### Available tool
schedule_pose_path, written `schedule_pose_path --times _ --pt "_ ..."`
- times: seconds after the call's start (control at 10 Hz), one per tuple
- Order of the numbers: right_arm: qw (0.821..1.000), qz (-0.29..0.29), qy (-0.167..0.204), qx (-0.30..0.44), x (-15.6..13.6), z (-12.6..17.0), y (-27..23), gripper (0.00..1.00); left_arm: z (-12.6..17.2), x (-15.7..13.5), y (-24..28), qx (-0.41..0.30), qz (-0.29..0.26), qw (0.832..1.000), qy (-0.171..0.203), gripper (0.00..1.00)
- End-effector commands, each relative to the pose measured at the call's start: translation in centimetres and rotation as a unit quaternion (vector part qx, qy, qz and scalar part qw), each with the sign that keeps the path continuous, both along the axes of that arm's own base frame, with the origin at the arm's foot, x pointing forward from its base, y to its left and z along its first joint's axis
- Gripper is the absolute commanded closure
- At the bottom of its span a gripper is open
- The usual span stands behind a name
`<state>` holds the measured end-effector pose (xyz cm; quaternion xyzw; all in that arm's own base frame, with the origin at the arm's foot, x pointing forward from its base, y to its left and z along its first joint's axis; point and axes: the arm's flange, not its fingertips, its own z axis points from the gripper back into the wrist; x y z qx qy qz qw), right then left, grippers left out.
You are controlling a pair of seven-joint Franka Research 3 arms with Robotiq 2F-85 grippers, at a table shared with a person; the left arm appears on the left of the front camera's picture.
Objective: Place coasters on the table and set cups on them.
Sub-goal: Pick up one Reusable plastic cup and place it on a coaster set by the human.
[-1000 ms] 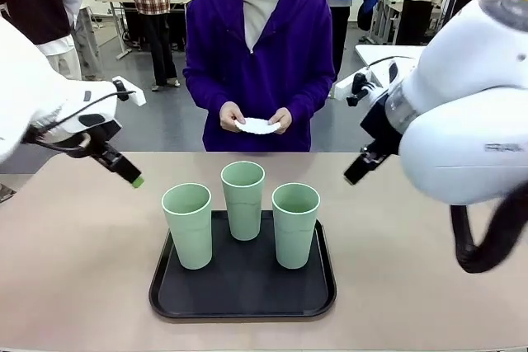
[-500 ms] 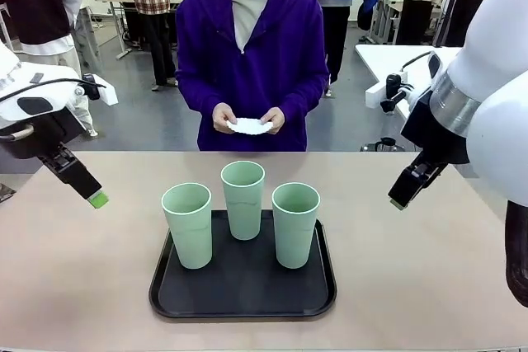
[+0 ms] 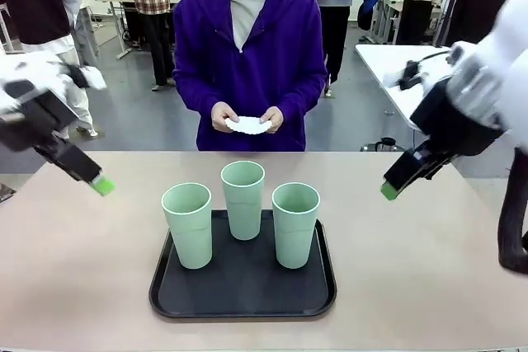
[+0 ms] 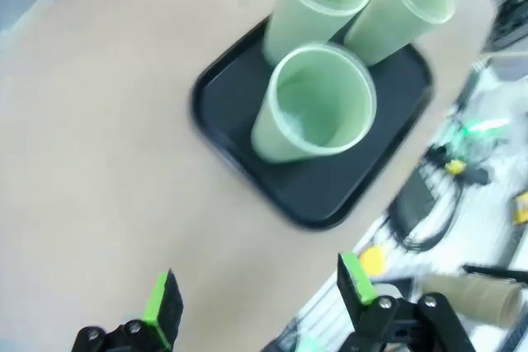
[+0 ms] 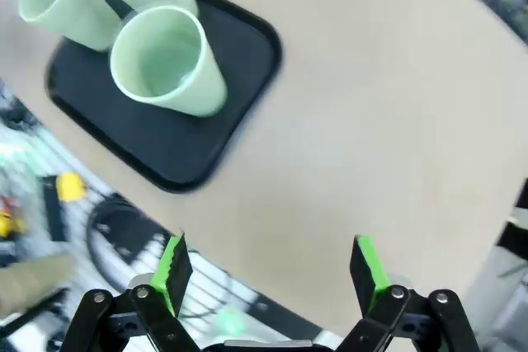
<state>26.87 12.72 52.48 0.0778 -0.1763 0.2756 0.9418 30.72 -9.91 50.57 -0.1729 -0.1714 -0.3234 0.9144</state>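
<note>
**Cups** (image 3: 243, 199): three mint-green tumblers, upright and empty, are grouped on the black tray (image 3: 243, 312), one toward its far edge and two nearer its front. They are judged to be kept there as stock until seats are laid for them.

**Coasters** (image 3: 248, 125): white lacy paper discs, count not discernible, are held in the person's hands (image 3: 276, 119) beyond the tray's far side and above the desk (image 3: 412, 269). None is laid, so no cup can be set yet.

**Left end effector** (image 3: 101, 184): it is held in the air left of the tray, fingers spread wide, nothing gripped.

**Right end effector** (image 3: 389, 190): it is held in the air right of the tray, likewise wide and empty. Both are judged to be kept clear of the tray so that room is left for the coasters.
</note>
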Motion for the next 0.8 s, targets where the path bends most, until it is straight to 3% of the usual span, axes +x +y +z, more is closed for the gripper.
schedule_pose_path --times 0.0,0.1,0.2,0.3,0.5,0.7 --pt "0.948 -0.125 0.1 0.277 -0.6 -2.4 -5.6 0.0 -0.5 -0.1 4.6 -0.211 0.004 0.976 0.05 0.0" --pt "0.907 -0.182 0.151 0.347 0.0 -4.1 -8.7 0.0 -1.2 0.9 6.9 -0.28 -0.014 0.956 0.09 0.0" --pt "0.869 -0.211 0.194 0.404 0.2 -5.9 -12.0 0.0 -2.8 1.9 9.5 -0.328 -0.017 0.932 0.155 0.0" --pt "0.845 -0.222 0.223 0.433 0.0 -7.2 -14.3 0.0 -4.4 2.2 11.6 -0.343 -0.009 0.919 0.193 0.0" --pt "0.817 -0.237 0.241 0.467 0.0 -8.5 -17.7 0.0 -6.6 2.6 15.7 -0.366 0.014 0.899 0.239 0.0" --pt "0.798 -0.25 0.247 0.49 0.2 -9.5 -20.6 0.0 -8.7 2.5 19.2 -0.388 0.044 0.884 0.257 0.0"
